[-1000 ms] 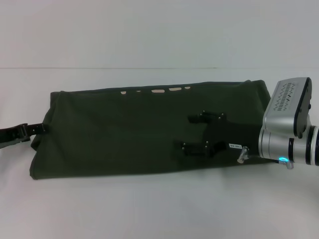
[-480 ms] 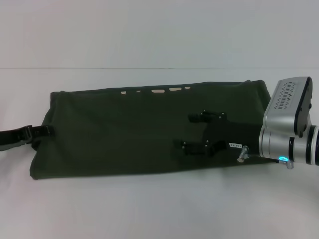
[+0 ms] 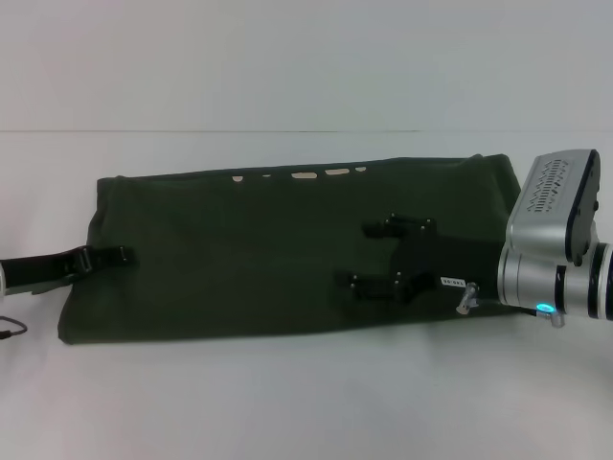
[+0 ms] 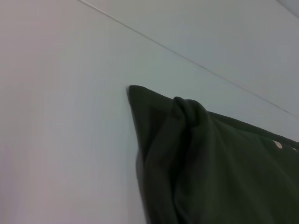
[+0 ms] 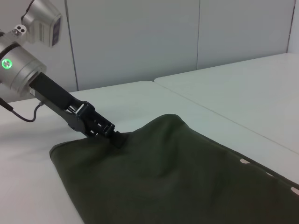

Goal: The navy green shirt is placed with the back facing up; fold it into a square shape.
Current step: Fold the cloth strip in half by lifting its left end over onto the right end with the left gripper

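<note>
The navy green shirt (image 3: 278, 249) lies as a long band across the middle of the white worktop (image 3: 306, 402), the left end effector (image 3: 120, 256) clamped on its left edge and the right end effector (image 3: 388, 256) spread apart on the cloth, so the lifted edge should travel level toward the right.

The shirt (image 3: 259, 249) is dark olive green, plain, and lies flat across the middle of the head view as a long band, already folded lengthwise. Its long edges run from left to right. Near the upper edge some small pale spots show through. The left end is a little raised and wrinkled; in the left wrist view one corner (image 4: 135, 93) forms a soft bump.
</note>
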`<state>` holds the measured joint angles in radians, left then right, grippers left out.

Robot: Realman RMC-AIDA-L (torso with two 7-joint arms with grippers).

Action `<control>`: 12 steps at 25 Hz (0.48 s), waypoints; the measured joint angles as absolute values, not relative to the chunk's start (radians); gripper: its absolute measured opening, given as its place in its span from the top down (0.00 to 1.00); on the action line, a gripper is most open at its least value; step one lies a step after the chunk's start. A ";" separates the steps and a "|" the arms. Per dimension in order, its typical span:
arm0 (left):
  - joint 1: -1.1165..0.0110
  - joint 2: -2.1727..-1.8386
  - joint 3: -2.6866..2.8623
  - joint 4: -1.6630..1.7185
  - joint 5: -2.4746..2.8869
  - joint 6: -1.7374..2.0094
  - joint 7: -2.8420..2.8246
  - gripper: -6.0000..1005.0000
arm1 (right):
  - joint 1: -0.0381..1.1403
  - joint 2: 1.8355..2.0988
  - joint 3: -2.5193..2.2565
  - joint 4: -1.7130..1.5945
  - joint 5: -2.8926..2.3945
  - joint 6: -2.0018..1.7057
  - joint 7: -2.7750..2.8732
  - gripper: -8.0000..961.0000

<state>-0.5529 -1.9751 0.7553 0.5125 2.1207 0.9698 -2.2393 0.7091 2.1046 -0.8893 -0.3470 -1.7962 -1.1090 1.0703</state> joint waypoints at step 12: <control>-0.575 -2.006 0.758 0.511 2.124 0.976 -2.246 0.34 | 0.708 2.105 -0.890 -0.345 -1.796 -1.109 1.071 0.07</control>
